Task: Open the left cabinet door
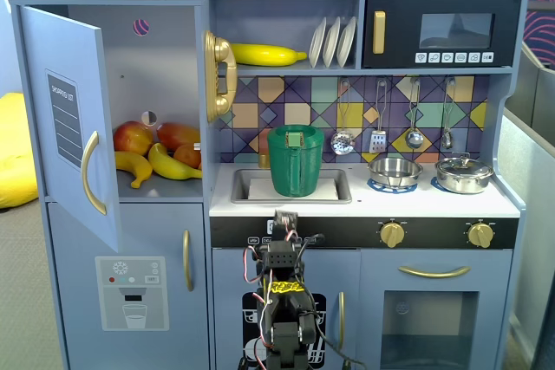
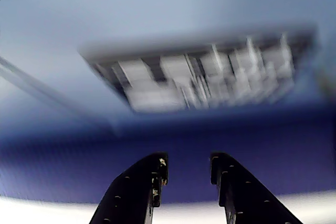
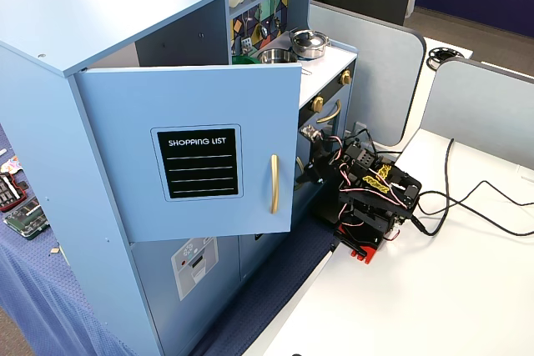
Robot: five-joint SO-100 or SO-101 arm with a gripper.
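While the large blue-grey left cabinet door [image 1: 69, 119] with its vertical gold handle [image 3: 273, 183] stands swung open at the kitchen's upper left, the black tool [image 2: 186, 171], slightly parted and empty, sits folded low at centre, right of it in a fixed view

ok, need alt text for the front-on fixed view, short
The toy kitchen's left cabinet door, with its shopping-list panel, stands swung wide open, showing apples and bananas on the shelf inside. The robot arm sits folded low at the centre front, below the sink holding a green pitcher, touching nothing.
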